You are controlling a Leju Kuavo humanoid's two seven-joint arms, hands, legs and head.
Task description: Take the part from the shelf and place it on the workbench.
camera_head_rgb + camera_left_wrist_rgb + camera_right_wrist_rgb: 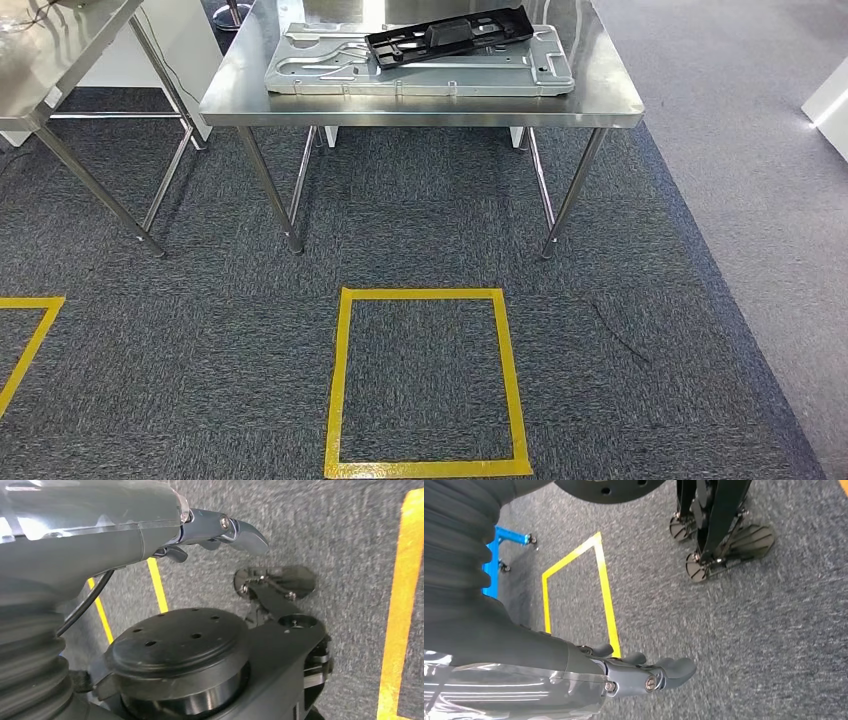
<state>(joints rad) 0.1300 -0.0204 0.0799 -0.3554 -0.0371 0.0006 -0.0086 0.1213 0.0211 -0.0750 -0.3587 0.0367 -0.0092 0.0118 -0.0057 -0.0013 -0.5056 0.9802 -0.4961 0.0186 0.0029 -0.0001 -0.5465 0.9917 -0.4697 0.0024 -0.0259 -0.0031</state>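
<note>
The black plastic frame part (450,36) lies on a grey sheet-metal panel (420,68) atop the steel table (420,108), beyond the yellow taped floor square (425,380). Left hand (220,530) & right hand (644,672) hang w/ fingers loosely curled, nothing held. No shelf is seen; the turn toward it is best made w/ arms kept in.

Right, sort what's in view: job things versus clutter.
Job:
- workbench
- black part lying on the grey metal panel
- left robot hand and right robot hand, both holding nothing

Lying about:
- second table
- yellow floor tape
- blue cart
</note>
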